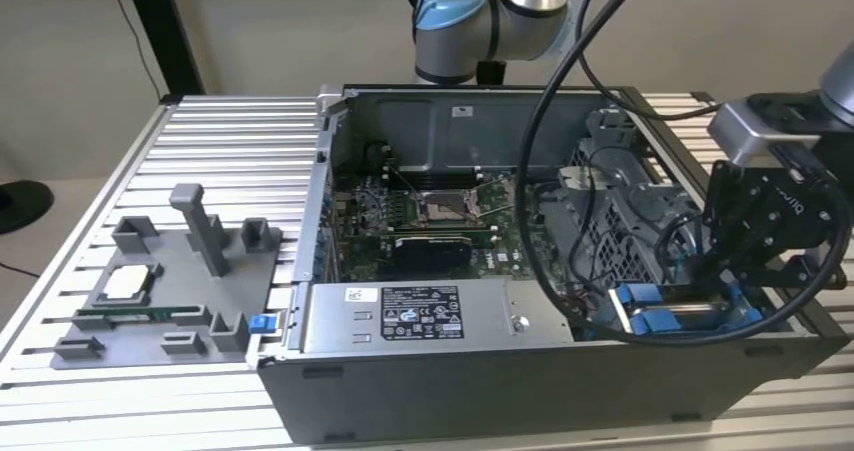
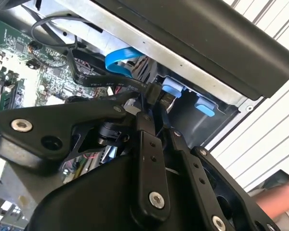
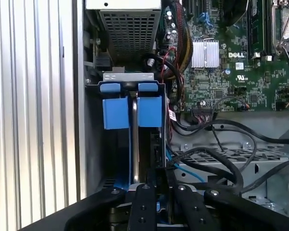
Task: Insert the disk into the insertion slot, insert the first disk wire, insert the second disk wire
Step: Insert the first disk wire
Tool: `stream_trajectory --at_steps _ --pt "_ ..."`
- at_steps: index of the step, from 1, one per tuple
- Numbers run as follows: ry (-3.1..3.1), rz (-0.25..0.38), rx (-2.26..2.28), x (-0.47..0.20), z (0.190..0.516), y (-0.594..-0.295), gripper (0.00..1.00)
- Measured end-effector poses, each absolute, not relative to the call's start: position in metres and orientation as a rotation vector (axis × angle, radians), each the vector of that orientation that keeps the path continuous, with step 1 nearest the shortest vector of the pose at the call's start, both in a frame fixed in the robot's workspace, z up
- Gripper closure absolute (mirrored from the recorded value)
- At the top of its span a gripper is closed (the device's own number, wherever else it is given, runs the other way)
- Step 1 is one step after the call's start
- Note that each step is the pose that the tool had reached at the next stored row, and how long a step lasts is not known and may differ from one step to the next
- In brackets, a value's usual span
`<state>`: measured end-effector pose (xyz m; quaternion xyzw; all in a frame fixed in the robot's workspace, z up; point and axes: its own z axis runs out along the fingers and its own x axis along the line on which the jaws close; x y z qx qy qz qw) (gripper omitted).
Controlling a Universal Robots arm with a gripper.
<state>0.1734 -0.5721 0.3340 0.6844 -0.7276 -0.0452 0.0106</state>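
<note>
- The disk (image 3: 116,113), seen by its blue frame, sits down in the insertion slot (image 3: 95,144), at the corner of the open computer case (image 1: 534,391) towards the exterior view's right.
- The gripper (image 2: 158,107) hangs just above the blue frame. Its jaws are drawn close together, pinching a black plug (image 2: 153,89) on the end of a flat black wire (image 2: 94,81).
- The motherboard (image 1: 427,211) lies beside the slot.
- A grey fixture tray (image 1: 147,311) stands on the ribbed table (image 1: 214,131), close beside the case, at the exterior view's left.

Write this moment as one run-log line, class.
disk: in insertion slot | gripper: shut on black wire plug at the slot | blue wire: beside slot, unheld
</note>
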Motion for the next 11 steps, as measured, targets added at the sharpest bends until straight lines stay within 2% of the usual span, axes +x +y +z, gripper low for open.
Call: stream_trajectory --at_steps 11 --pt "-2.275 -0.144 2.133 0.1733 0.3317 -0.5720 1.00"
